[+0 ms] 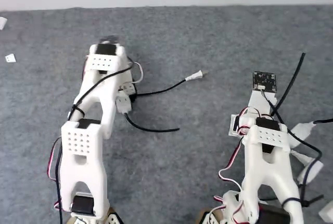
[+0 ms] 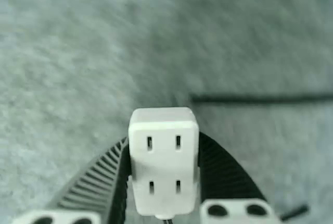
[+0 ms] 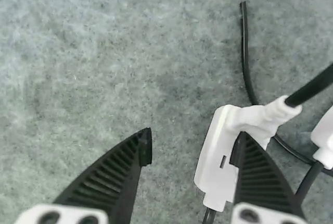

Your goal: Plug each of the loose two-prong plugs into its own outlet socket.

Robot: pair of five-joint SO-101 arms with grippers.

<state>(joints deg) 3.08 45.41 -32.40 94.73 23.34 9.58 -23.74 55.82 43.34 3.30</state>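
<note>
Grips a white plastic outlet block (image 2: 164, 177) in the left hand (image 2: 164, 145), with ribbed black fingers (image 2: 99, 182) pressed to both its sides and two pairs of slots facing the wrist camera. Keeps left of the middle of the grey carpeted worktop (image 1: 208, 31). Spreads the right hand (image 3: 193, 135) wide at the near right, with nothing between its fingers. Sits with one finger against or just beside a white moulded plug piece (image 3: 221, 156) on a thick black cord (image 3: 312, 89); cannot tell which. Shows a loose white two-prong plug (image 1: 195, 76) lying mid-worktop between the arms, prongs pointing right, on a thin black lead (image 1: 161, 89) trailing toward the left arm (image 1: 99, 104). Unplugged, well apart from the block.
</note>
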